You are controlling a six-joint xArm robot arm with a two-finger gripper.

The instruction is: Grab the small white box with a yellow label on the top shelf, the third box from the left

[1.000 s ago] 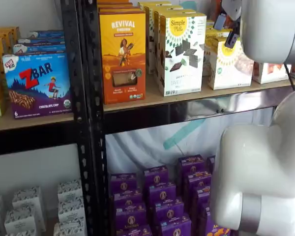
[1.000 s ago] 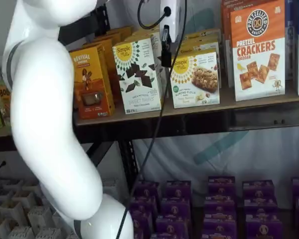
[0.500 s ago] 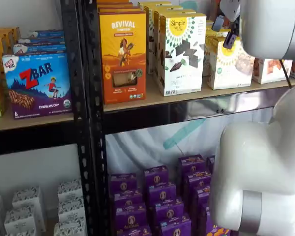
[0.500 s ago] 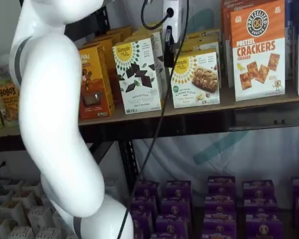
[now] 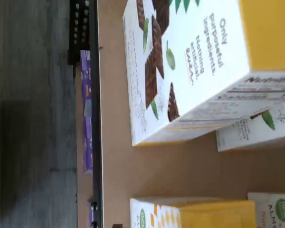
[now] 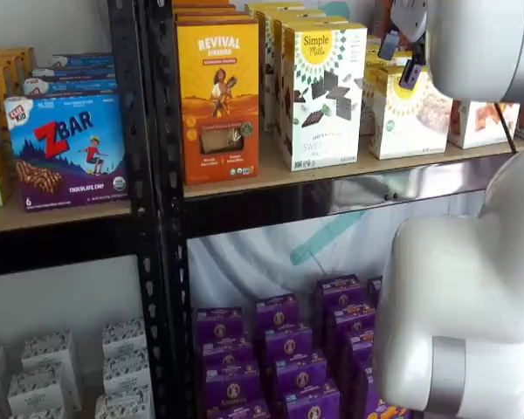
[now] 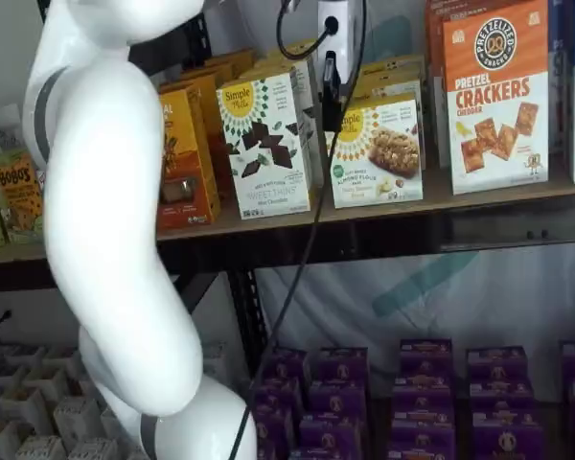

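The small white box, with its yellow sunburst logo, stands on the top shelf in both shelf views, box and shelf. It is right of a taller white carton with chocolate squares. My gripper hangs in front of the box's upper left corner. Its two dark fingers stand apart and nothing is between them. In a shelf view the gripper shows only one black finger below the white body. The wrist view shows the tall carton and the small white box on the wooden board.
An orange Revival carton stands left of the tall carton, and an orange pretzel crackers carton is to the right. More small white boxes queue behind the front one. Purple boxes fill the lower level. My white arm covers the left side.
The gripper has drifted slightly right along the shelf front, toward the small white box. The arm's elbow shifted with it. The fingers stayed apart.
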